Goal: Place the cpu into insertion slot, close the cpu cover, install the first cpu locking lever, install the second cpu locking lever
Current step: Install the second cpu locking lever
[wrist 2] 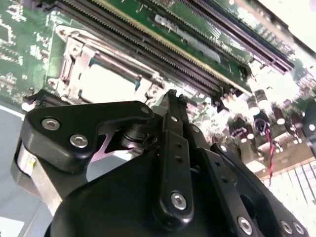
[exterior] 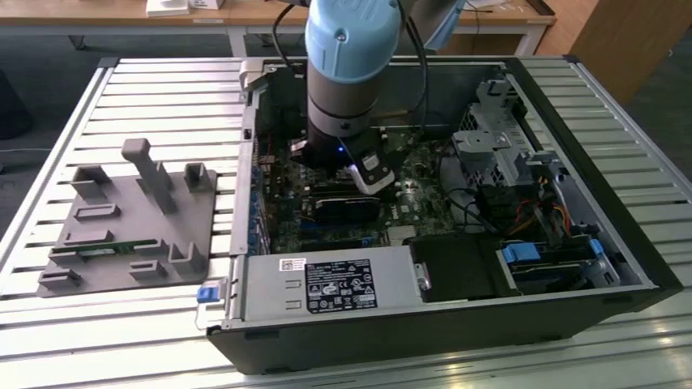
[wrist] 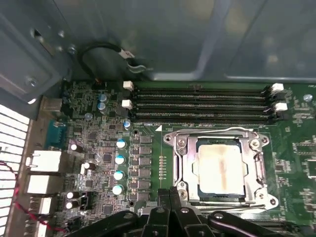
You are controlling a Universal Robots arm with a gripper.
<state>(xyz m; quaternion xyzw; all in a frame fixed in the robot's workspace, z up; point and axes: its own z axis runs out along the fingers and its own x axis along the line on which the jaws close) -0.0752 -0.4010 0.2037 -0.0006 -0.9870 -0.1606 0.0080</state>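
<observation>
The cpu sits seated under the closed cpu cover; the fingers, pinched narrow and holding nothing, hover at its eight o'clock corner, probably for lever work.

- cpu: pale silver-beige, brownish streak
- cover: silver
- board: green
- memory slots: black, white clips
- arm: light blue, grey
- gripper: black

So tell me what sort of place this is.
Probably a lab or workshop test bench: an open computer case lies on a slatted metal table, a grey fixture block sits beside it, and wooden desks stand behind.
</observation>
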